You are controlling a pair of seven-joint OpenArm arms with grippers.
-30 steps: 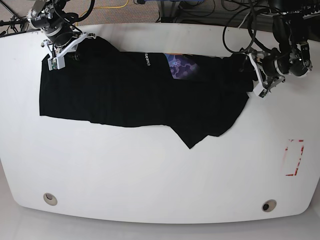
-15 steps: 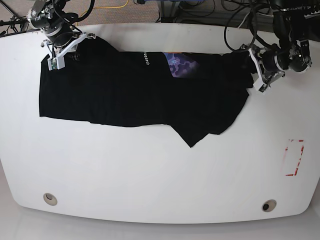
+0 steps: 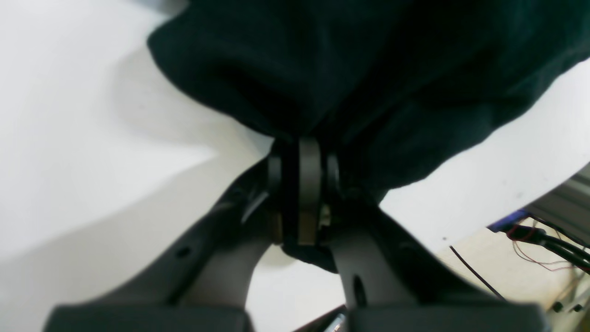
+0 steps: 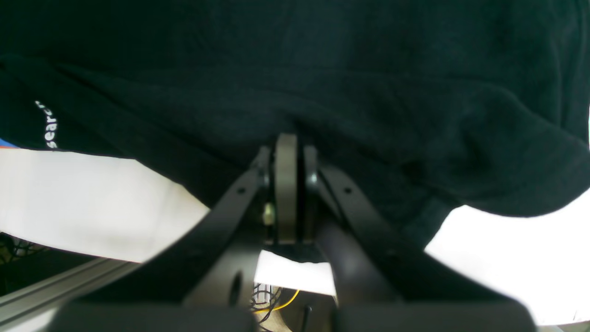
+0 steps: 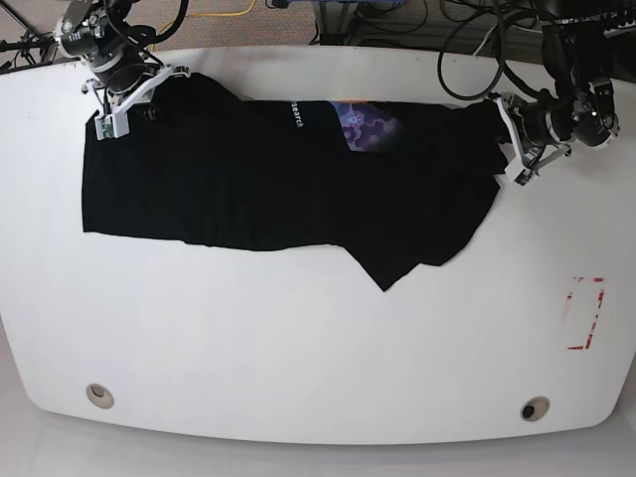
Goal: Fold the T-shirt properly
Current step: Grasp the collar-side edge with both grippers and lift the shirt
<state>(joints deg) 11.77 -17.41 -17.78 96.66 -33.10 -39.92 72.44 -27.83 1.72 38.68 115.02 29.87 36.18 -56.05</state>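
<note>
The black T-shirt (image 5: 268,179) lies spread across the far half of the white table (image 5: 298,338), with a strip of purple-blue print (image 5: 370,129) and white lettering (image 5: 294,114) showing near its far edge. At the shirt's right end my left gripper (image 5: 505,141) is shut on the bunched cloth; the left wrist view shows its fingers (image 3: 308,157) pressed together on the black fabric (image 3: 368,69). My right gripper (image 5: 137,99) is shut on the shirt's far-left corner, and the cloth (image 4: 322,69) fills the right wrist view above the gripper (image 4: 286,143).
A red-and-white rectangle mark (image 5: 584,314) lies near the table's right edge. Two round holes (image 5: 99,396) (image 5: 534,408) sit near the front edge. Cables (image 5: 467,50) hang behind the far edge.
My left gripper has closed on the shirt's right end. The shirt has shifted a little to the right. The right gripper kept its hold.
</note>
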